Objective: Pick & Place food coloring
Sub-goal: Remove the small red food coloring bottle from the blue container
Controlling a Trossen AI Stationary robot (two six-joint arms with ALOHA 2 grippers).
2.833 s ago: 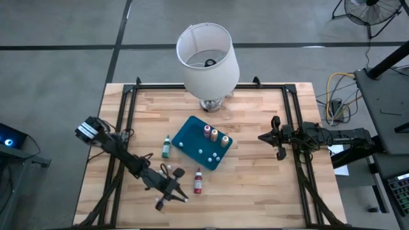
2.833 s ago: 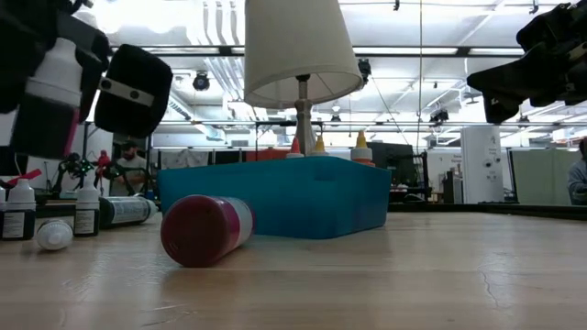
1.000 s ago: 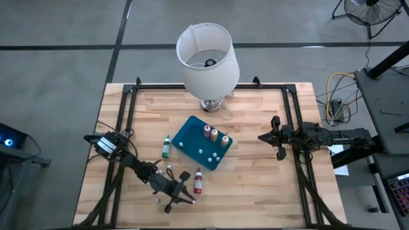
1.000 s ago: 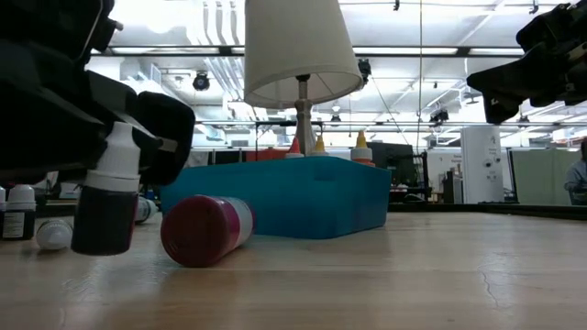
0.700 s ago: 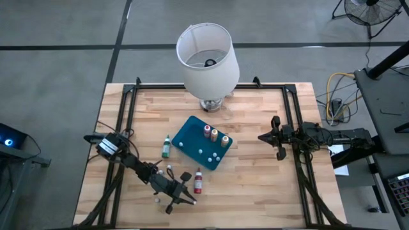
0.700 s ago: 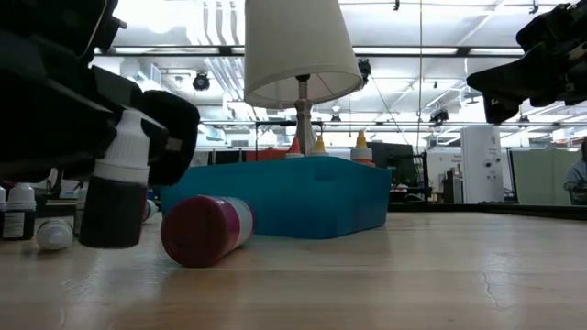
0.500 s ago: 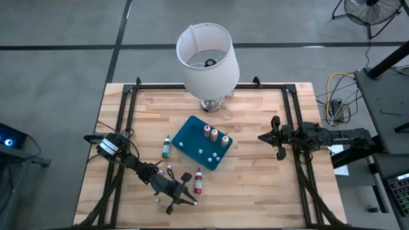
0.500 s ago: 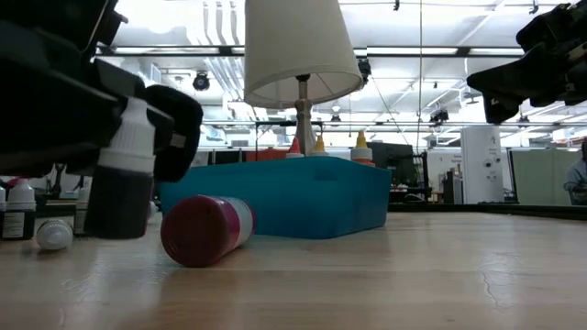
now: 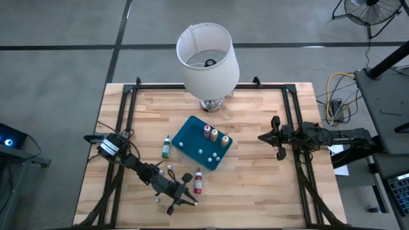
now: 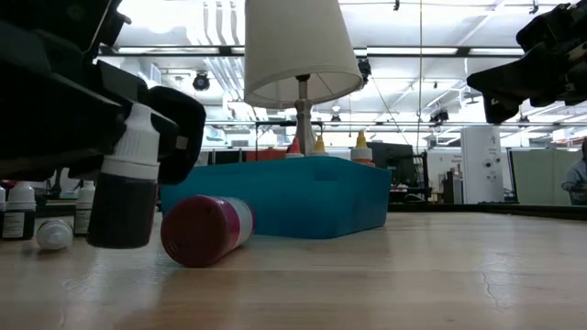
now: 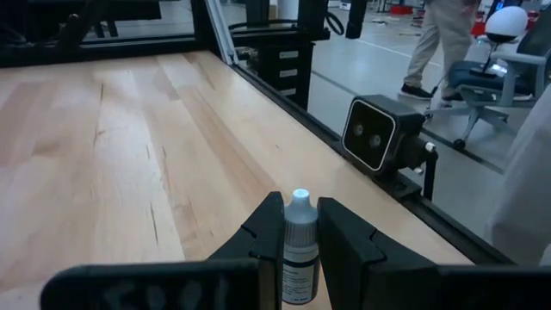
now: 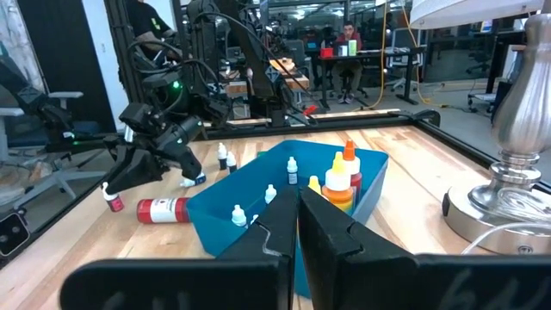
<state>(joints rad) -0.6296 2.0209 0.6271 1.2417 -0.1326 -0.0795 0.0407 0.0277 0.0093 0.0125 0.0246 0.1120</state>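
Left gripper (image 11: 300,226) low at the near-left part of the bench (image 9: 255,179): jaws clamped on a small dark dropper bottle (image 11: 300,250) with a white cap, held upright. In the low view the same dark dropper bottle (image 10: 125,192) stands with its base at or just above the wood; contact is hard to judge from that angle. From above, the left gripper (image 9: 181,189) sits just left of the lying red bottle (image 9: 197,181).

That red bottle (image 10: 204,227) lies on its side on the bench, near the front of the teal tray (image 10: 303,197) and just short of it, apart from the gripper.

The teal tray (image 9: 192,131) sits mid-bench, angled. Three food coloring bottles (image 9: 215,134) stand upright in a row along its far right edge; in the right wrist view the orange and yellow ones (image 12: 343,179) show clearly, with a few small white-capped bottles (image 12: 271,195) beside them inside the tray. A green bottle (image 9: 166,147) lies on the bench just left of the tray.

More small dark bottles (image 10: 18,212) stand at the left edge in the low view; one lies on its side there, white cap (image 10: 53,235) toward the camera.

Right gripper (image 9: 276,137) waits at the right side of the bench, well apart from the tray, jaws together. A white-shaded lamp (image 9: 208,56) stands at the far edge, behind the tray.
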